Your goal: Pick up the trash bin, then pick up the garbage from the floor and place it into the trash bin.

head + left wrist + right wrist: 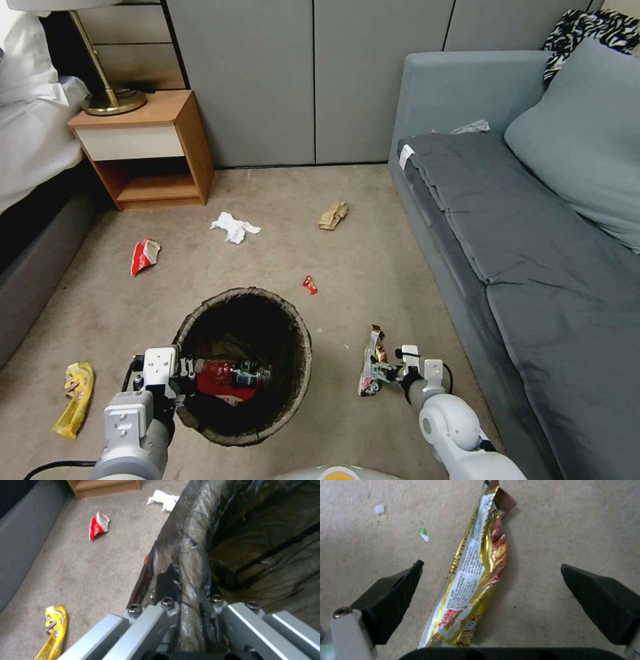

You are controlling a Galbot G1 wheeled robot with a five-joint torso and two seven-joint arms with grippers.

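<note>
The trash bin (298, 333), lined with a dark bag, is held at the front of the head view. My left gripper (181, 378) is shut on its left rim (191, 542), liner pinched between the fingers (165, 583). A red bottle (230, 377) lies inside. My right gripper (385, 371) is open low over a gold wrapper (476, 580), which lies on the carpet between its fingers (391, 595), untouched. More garbage lies around: a white tissue (234, 227), brown paper (332, 215), a red-and-white packet (143, 255), a small red wrapper (309, 285) and a yellow wrapper (76, 397).
A grey sofa (533, 227) runs along the right, close to my right arm. A wooden nightstand (150, 143) with a brass lamp (113, 100) stands at the back left, a bed (30, 133) beside it. Open carpet lies between them.
</note>
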